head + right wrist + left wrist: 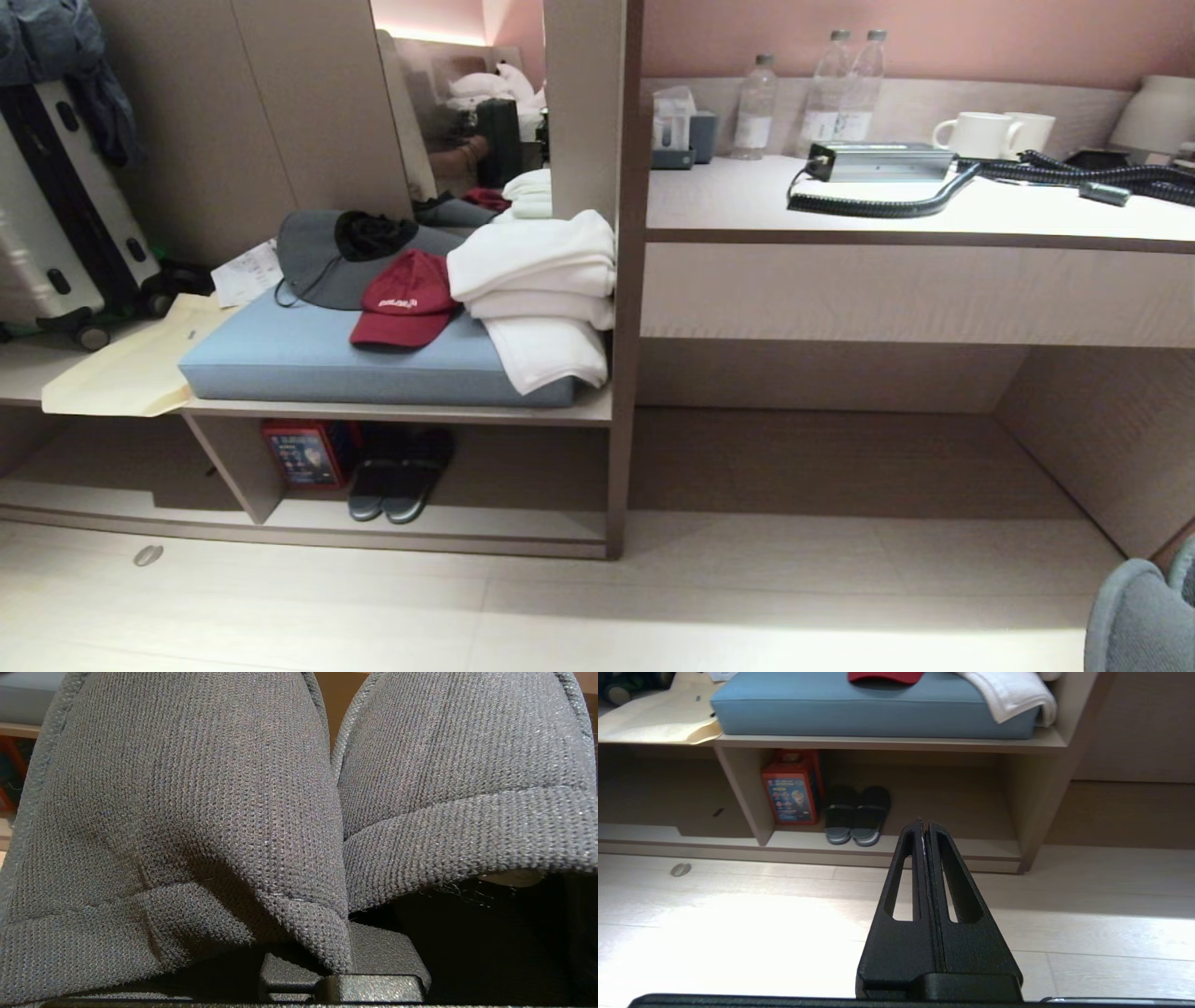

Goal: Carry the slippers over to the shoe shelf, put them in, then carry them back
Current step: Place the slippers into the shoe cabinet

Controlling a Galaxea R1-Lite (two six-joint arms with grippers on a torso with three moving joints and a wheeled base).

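Two slippers (857,816) are noted side by side in the shelf (887,742) cubby, ahead and slightly left of the clenched, empty left fingers (915,833), long axes running into the cubby, while the right fingers (373,956) are clenched on a grey knit pair (187,812).

White lettering is seen on the front of the red cap (407,301), but it cannot be made out. Printed pictures and small text are carried on the red-orange box (791,794) in the shoe shelf (896,742), none of it legible. Labels on the water bottles (752,117) cannot be read either.
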